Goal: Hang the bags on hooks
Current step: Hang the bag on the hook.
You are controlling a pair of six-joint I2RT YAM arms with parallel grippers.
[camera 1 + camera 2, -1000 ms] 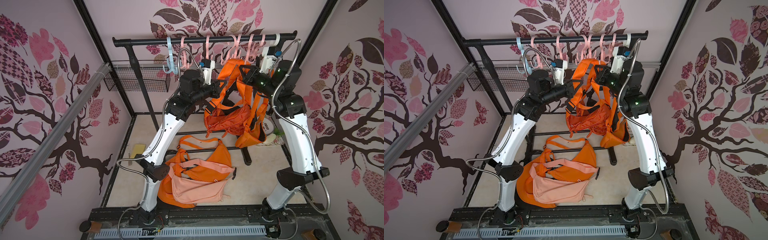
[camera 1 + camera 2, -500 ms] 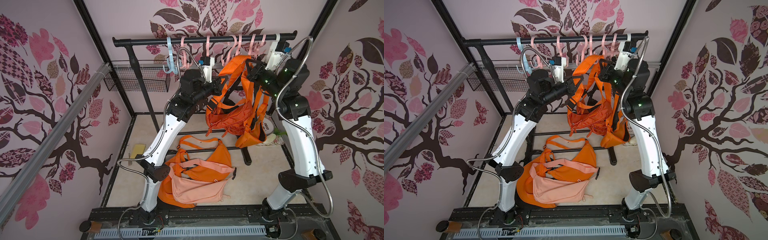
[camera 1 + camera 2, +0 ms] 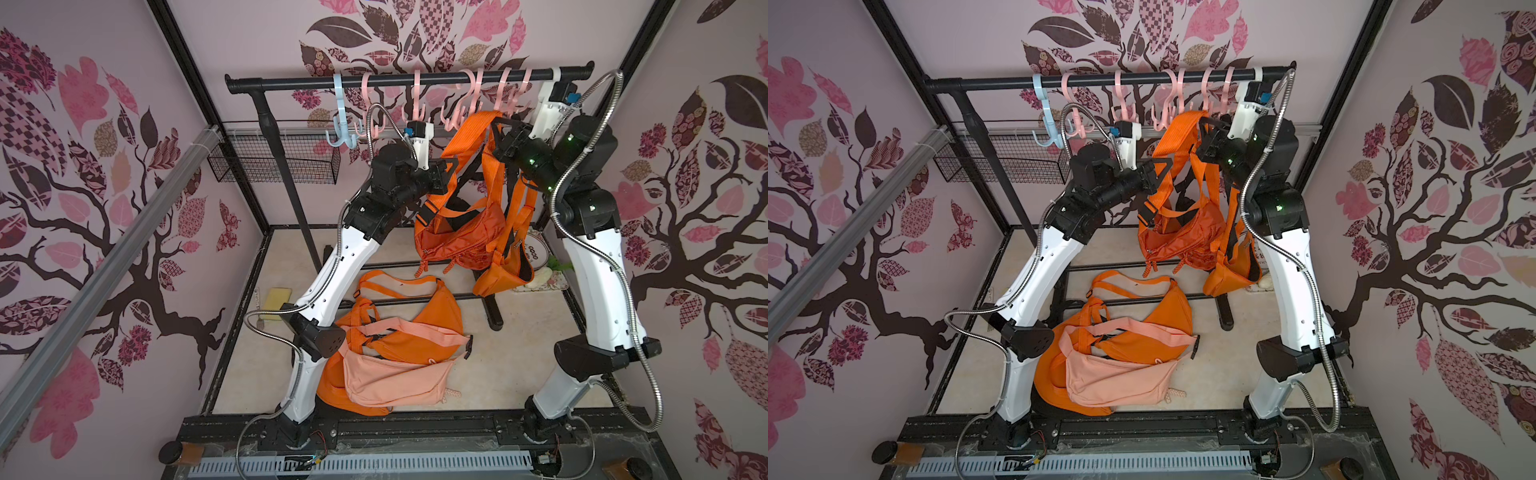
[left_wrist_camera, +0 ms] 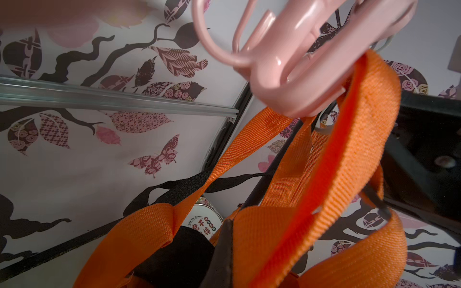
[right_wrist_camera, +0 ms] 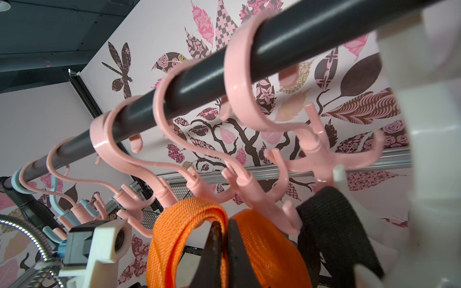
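Left gripper (image 3: 451, 168) and right gripper (image 5: 224, 225) each pinch the woven orange strap (image 5: 184, 219) of the orange fabric sling bag (image 3: 461, 232), which dangles beneath the pink plastic hooks (image 5: 252, 189); released early, its loop could miss the short prongs.

A mock closet built inside a robot lab booth: a black frame (image 3: 178, 62) holds walls (image 3: 104, 208) papered with pink leaves, a clothes rail (image 3: 291, 85) carries plastic hooks (image 3: 417, 95) above a wire basket (image 3: 274, 164), and two white robot arms (image 3: 332, 274) stand bolted to a metal base (image 3: 415, 428).

Soft even light; edges bow; near hook (image 4: 294, 82) blurs.
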